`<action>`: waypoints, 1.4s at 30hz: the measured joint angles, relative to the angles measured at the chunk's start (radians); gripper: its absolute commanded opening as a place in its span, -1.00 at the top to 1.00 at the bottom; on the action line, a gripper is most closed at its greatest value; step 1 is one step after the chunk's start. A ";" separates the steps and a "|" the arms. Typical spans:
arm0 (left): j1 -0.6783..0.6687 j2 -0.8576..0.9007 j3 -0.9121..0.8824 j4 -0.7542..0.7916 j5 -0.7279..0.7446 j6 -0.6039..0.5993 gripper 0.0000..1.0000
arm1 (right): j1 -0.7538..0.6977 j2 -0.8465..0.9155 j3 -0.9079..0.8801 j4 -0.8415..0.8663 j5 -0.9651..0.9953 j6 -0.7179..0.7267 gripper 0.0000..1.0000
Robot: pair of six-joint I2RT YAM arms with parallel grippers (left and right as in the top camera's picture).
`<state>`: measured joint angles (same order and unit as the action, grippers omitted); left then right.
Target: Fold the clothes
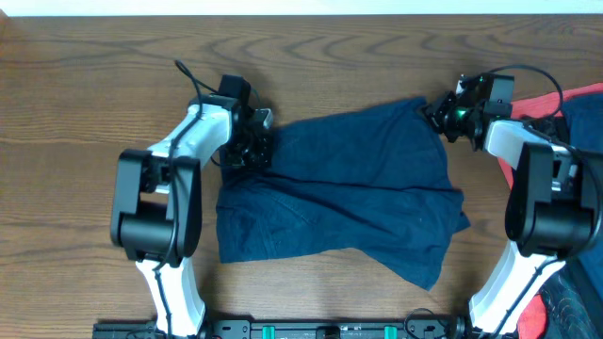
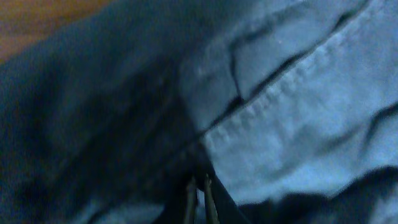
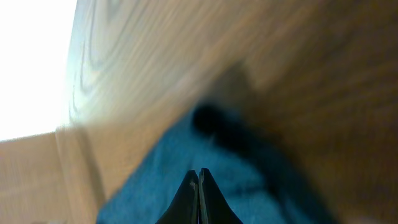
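The dark navy-blue shorts [image 1: 349,188] lie spread across the middle of the wooden table, with the lower part bunched and overlapped. My left gripper [image 1: 256,143] is at their upper left corner. In the left wrist view its fingers [image 2: 199,186] are nearly together and pinch the fabric [image 2: 292,106], where a stitched hem shows. My right gripper [image 1: 438,113] is at the upper right corner of the shorts. In the right wrist view its fingers [image 3: 199,175] are pressed together on the blue fabric [image 3: 161,180], low over the table.
A bright red cloth [image 1: 586,105] lies at the right edge behind the right arm. More red and dark cloth [image 1: 563,311] sits at the bottom right corner. The table's far edge [image 1: 301,15] runs along the top.
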<state>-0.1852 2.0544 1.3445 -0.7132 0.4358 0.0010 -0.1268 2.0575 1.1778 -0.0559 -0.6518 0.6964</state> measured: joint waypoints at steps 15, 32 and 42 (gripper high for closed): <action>0.087 0.115 0.066 0.616 -0.025 -0.186 0.88 | 0.055 -0.278 0.013 -0.599 0.022 -0.327 0.95; 0.206 0.079 0.568 -0.065 0.060 -0.109 0.77 | 0.198 -0.048 0.009 -0.249 0.389 -0.246 0.97; 0.206 -0.163 0.583 -0.353 0.055 -0.011 0.54 | 0.198 0.158 0.149 0.124 0.349 -0.010 0.99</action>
<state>0.0204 1.8915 1.9270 -1.0664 0.4904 -0.0105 0.0708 2.2158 1.3266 0.0677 -0.3027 0.6868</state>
